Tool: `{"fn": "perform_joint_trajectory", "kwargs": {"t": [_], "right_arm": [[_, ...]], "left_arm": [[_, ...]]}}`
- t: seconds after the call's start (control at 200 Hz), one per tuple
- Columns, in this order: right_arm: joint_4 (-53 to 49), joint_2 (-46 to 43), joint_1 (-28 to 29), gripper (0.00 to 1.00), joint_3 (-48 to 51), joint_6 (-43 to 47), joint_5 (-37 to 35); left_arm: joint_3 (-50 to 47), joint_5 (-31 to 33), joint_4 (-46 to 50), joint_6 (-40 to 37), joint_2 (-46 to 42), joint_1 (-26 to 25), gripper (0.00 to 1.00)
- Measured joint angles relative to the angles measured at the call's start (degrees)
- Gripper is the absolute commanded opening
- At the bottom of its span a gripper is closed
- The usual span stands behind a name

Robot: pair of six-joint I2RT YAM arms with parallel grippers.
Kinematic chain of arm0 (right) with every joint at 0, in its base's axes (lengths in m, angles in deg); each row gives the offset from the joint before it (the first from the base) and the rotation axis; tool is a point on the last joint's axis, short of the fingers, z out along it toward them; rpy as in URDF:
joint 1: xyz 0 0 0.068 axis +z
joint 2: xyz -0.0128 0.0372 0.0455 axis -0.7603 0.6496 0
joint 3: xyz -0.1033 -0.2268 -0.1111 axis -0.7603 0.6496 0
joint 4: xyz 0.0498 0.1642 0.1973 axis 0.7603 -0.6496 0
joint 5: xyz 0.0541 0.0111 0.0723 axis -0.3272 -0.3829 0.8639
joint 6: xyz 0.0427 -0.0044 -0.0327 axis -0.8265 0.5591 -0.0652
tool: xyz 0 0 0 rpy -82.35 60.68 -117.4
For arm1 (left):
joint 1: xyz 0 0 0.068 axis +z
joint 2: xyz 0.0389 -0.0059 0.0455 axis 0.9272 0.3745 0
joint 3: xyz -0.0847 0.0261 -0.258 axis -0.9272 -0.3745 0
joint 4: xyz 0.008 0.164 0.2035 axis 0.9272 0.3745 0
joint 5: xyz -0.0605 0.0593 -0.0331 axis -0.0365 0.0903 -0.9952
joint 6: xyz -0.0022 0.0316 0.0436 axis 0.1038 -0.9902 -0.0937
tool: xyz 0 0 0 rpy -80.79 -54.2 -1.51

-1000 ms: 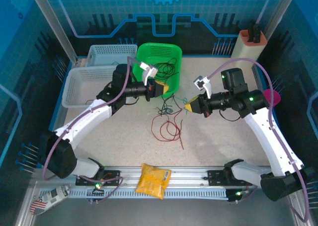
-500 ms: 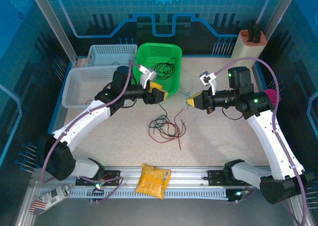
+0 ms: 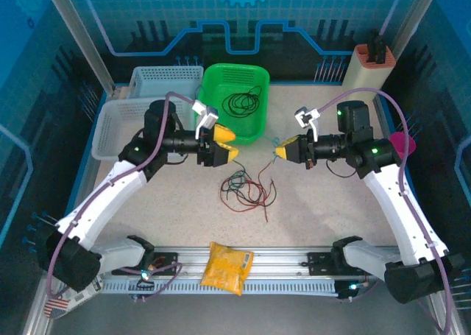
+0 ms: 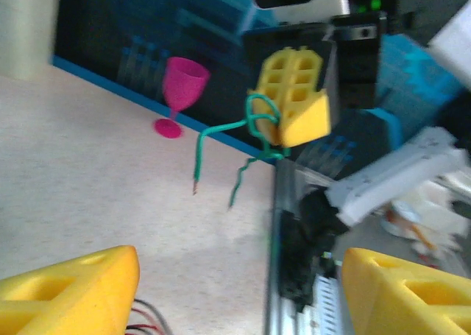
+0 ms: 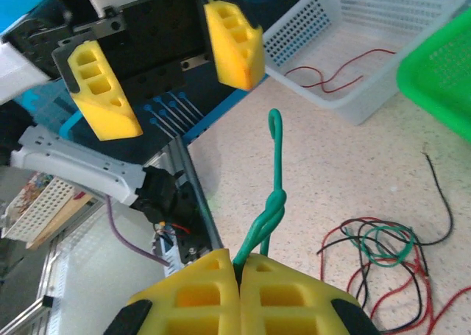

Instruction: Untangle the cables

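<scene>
- green wire (image 5: 274,195): short, knotted at mid-length, pinched near its middle in the right gripper (image 5: 239,265), free ends in the air.
- tangle (image 3: 249,191): red, black and green strands looped together, flat on the table (image 3: 184,202), mid-way between the arms.
- black wire (image 3: 239,99): loosely coiled in the green basket (image 3: 213,81).
- red wire (image 5: 335,66): lies curved in the white basket (image 5: 294,37).

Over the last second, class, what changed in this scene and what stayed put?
The left gripper opened and drew back leftward; the tangled cables it seems to have released settled into a smaller heap on the table. The right gripper stayed shut on the green cable; green basket and yellow packet unmoved.
</scene>
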Motion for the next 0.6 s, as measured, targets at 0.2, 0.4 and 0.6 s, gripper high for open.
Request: {"fn": "perform_joint_trajectory", "kwargs": {"t": [0.2,0.4,0.6], "right_arm": [[1.14,0.0,0.76,0.0,0.04,1.31,3.67],[1.25,0.0,2.29,0.0,0.04,2.78,5.07],[1.25,0.0,3.82,0.0,0.02,3.58,5.81]], "left_arm": [[2.51,-3.91,0.98,-0.26,2.43,-1.33,0.74],[4.37,-4.09,0.7,-0.04,4.17,-3.48,0.69],[5.33,-4.04,0.63,0.28,6.97,-5.33,0.51]]}}
